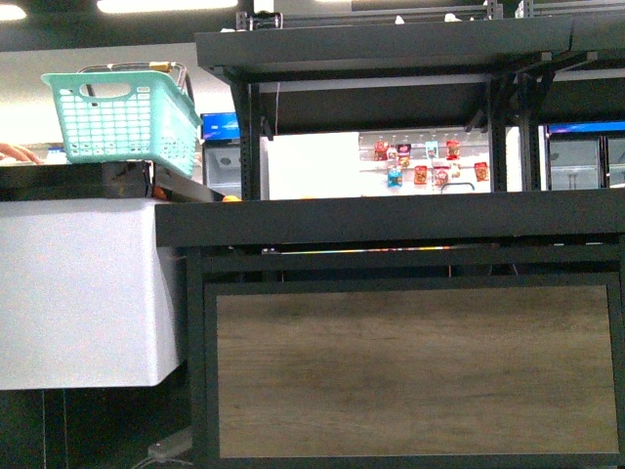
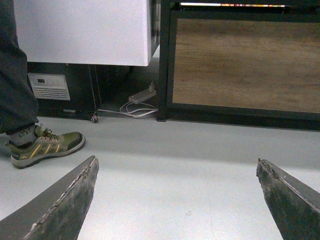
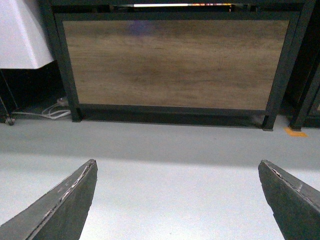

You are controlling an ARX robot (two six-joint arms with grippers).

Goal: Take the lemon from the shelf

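Observation:
The shelf [image 1: 391, 220] fills the front view: a black metal frame with flat black tiers and a wood-grain lower panel [image 1: 410, 371]. The lemon is out of view; the tier tops are seen edge-on, and only a small orange-yellow spot [image 1: 230, 198] shows at the left end. Neither arm appears in the front view. My left gripper [image 2: 176, 170] is open, low over the grey floor, facing the shelf's left post and panel [image 2: 245, 65]. My right gripper [image 3: 177, 170] is open too, over the floor facing the panel [image 3: 170, 62]. Nothing lies between either pair of fingers.
A teal plastic basket [image 1: 122, 117] stands on a white counter unit [image 1: 78, 293] left of the shelf. A person's leg and green shoe [image 2: 45, 146] are near the left gripper. A power strip with cables [image 2: 141, 96] lies on the floor by the shelf's post.

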